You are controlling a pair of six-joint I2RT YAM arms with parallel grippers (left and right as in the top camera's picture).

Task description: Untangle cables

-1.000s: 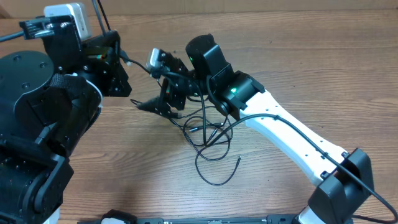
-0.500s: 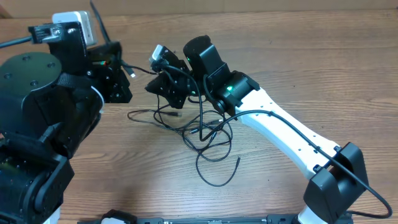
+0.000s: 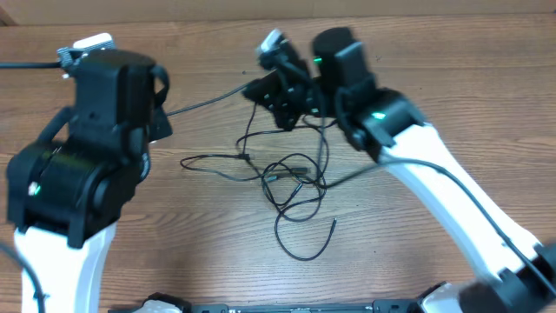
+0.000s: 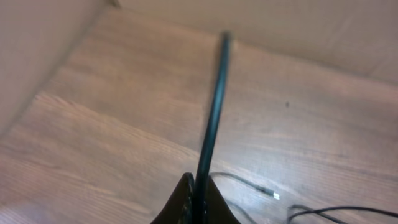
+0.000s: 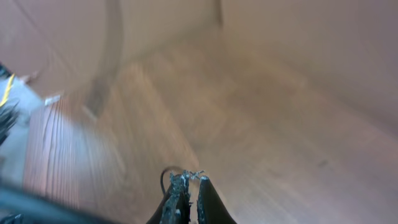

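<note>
The cables [image 3: 291,183] lie as a loose tangle of thin black loops in the middle of the wooden table, with one free end [image 3: 334,223] toward the front. From the tangle a strand [image 3: 208,100] runs nearly straight between both arms. My left gripper [image 4: 198,190] is shut on a black cable [image 4: 214,112] that rises out of its fingertips; from overhead its fingers are hidden under the arm. Far of the tangle, my right gripper [image 3: 256,89] is raised, its jaws [image 5: 191,179] shut, with a thin cable loop [image 5: 166,174] curling at the tips.
A cardboard wall [image 3: 417,7] lines the far edge just behind the right gripper. The bulky left arm [image 3: 82,165] covers the left side of the table. A small plug end [image 4: 274,195] lies on the wood. Dark gear [image 3: 165,304] sits at the front edge.
The right gripper closed and moved right and toward the far wall, dragging strands up out of the tangle. The left arm came lower and toward the front, and the strand between them drew straighter.
</note>
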